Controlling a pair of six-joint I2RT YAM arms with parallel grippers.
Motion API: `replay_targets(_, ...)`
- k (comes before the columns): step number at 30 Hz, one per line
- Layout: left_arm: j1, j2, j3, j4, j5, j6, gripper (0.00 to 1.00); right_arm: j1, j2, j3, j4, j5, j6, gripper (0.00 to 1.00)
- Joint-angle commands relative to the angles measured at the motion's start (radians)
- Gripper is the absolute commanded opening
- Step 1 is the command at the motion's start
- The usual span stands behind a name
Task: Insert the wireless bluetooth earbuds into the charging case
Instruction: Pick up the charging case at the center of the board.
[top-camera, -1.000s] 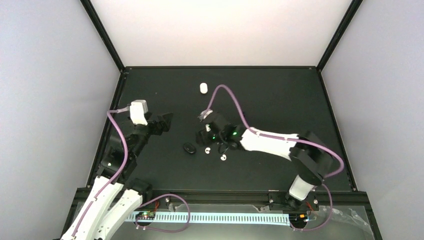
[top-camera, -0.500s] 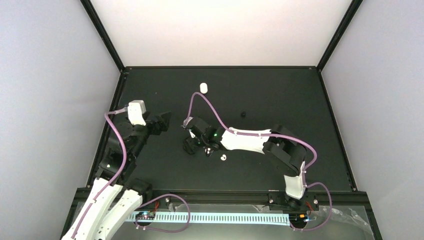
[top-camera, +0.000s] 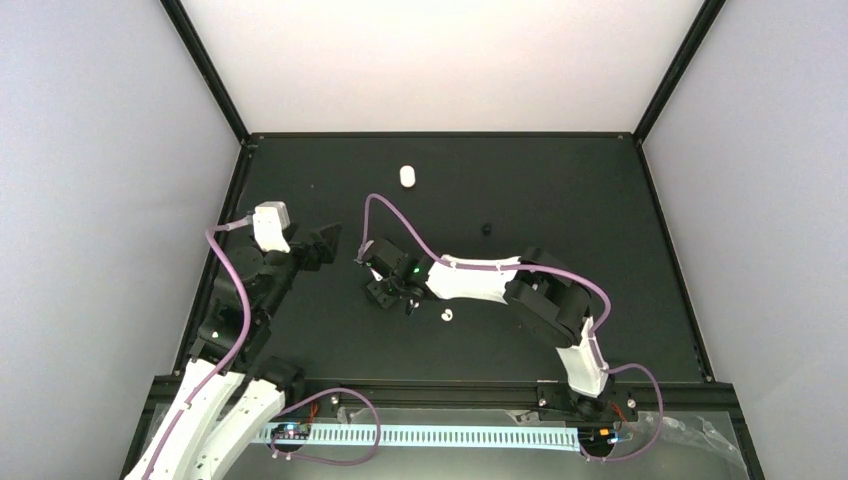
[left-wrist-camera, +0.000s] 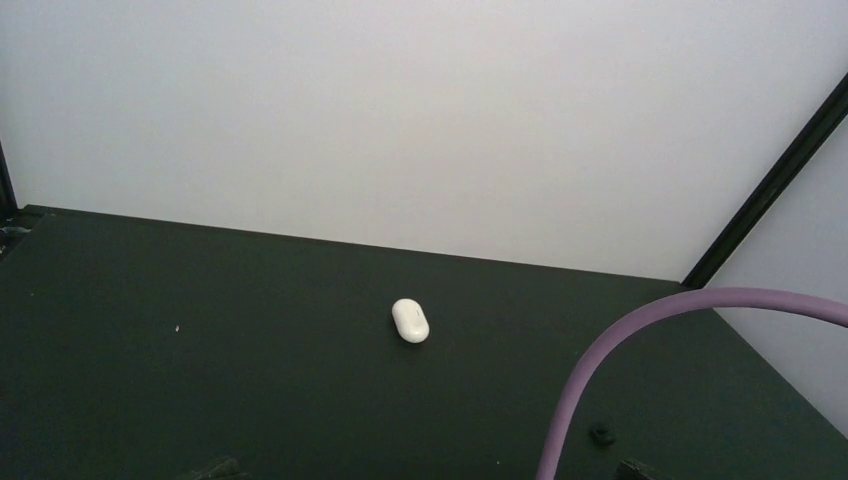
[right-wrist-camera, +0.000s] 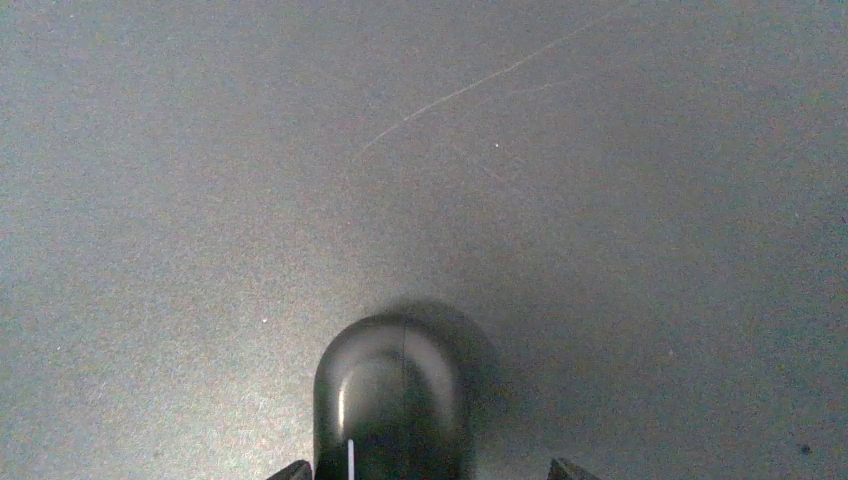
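A closed glossy black charging case (right-wrist-camera: 395, 400) lies on the black table and fills the lower middle of the right wrist view. My right gripper (top-camera: 383, 290) is low over it, open, with one fingertip at each side of the case (right-wrist-camera: 425, 470), the right one well clear of it. Two white earbuds lie just right of it, one (top-camera: 447, 316) in the open and one (top-camera: 412, 309) by the wrist. One black earbud (top-camera: 486, 228) lies farther back right and also shows in the left wrist view (left-wrist-camera: 601, 434). My left gripper (top-camera: 325, 243) is open and empty at the left.
A closed white charging case (top-camera: 406, 176) lies at the back centre and also shows in the left wrist view (left-wrist-camera: 410, 321). The right arm's purple cable (left-wrist-camera: 590, 390) arcs above the table. Black frame rails (top-camera: 440, 134) border the table.
My right arm has swung left, carrying its gripper from above the white earbuds to over the black case. The left arm has barely moved.
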Motion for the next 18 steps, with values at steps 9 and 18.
replay_targets(9, -0.003, 0.007, 0.003, 0.013, -0.013, 0.010, 0.99, 0.024, 0.056, 0.046, -0.038, 0.035, -0.069, 0.50)
replay_targets(18, -0.003, 0.009, 0.001, 0.013, -0.009, 0.010, 0.99, 0.025, 0.027, 0.013, -0.023, 0.067, -0.071, 0.40)
